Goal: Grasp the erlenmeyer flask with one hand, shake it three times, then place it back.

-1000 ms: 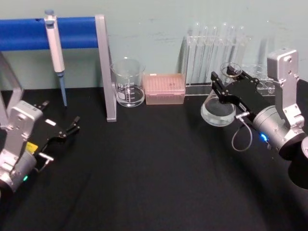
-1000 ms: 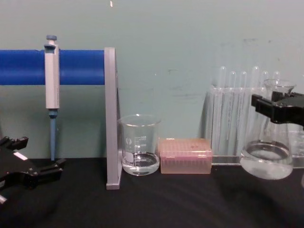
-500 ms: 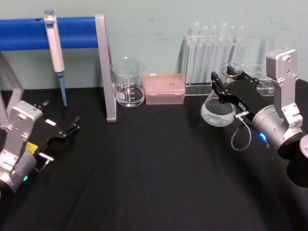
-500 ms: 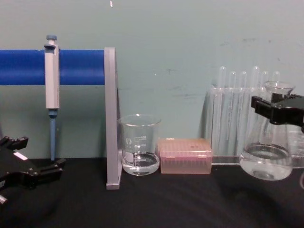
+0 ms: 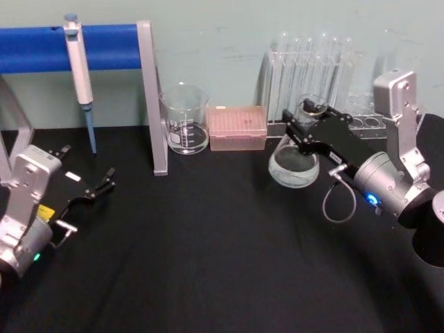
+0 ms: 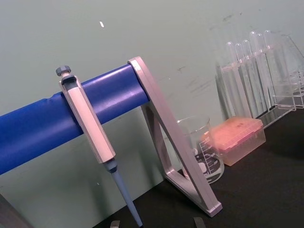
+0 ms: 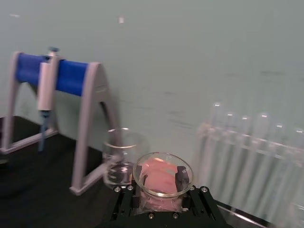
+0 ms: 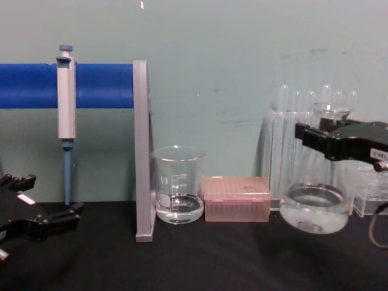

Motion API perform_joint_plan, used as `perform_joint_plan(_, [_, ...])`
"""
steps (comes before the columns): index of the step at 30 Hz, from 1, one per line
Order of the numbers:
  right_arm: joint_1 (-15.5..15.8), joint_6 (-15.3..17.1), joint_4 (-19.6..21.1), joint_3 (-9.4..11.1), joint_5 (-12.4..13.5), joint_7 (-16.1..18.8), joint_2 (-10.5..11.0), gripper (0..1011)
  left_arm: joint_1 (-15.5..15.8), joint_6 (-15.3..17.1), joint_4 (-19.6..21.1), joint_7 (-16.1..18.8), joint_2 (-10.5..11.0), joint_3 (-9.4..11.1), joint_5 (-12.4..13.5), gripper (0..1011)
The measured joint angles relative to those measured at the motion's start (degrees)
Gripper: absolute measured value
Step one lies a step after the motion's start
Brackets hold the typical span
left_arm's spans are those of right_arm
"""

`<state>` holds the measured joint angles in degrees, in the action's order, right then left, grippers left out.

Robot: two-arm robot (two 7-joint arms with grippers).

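My right gripper (image 5: 304, 130) is shut on the neck of the erlenmeyer flask (image 5: 294, 165), a clear conical flask with a little clear liquid. It holds the flask upright, just above the black table and in front of the test tube rack. In the chest view the black jaws of the right gripper (image 8: 322, 137) clamp the neck, and the wide base of the flask (image 8: 314, 211) hangs below them. The right wrist view looks down at the flask's open mouth (image 7: 162, 176) between the jaws. My left gripper (image 5: 89, 182) rests open and empty at the left of the table.
A glass beaker (image 5: 184, 122) and a pink tip box (image 5: 237, 128) stand along the back wall, left of the flask. The test tube rack (image 5: 313, 69) stands close behind it. A pipette (image 5: 80, 66) hangs on the blue stand (image 5: 111, 46) at the back left.
My right gripper has carried the flask to the left, toward the pink box. The left arm has not moved.
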<state>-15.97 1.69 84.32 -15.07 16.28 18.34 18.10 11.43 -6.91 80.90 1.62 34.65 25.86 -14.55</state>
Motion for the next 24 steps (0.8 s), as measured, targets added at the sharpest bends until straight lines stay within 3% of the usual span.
perform_joint_plan(13, [-1.2,-1.0,0.5,-4.0,3.5,9.5,3.2,453,0.0,0.0,0.0,0.0,0.0,0.0,0.0,1001])
perform_joint_plan(24, [-2.3,-2.5,0.5,-7.2,5.5,14.9,5.6,453,0.0,0.0,0.0,0.0,0.0,0.0,0.0,1001])
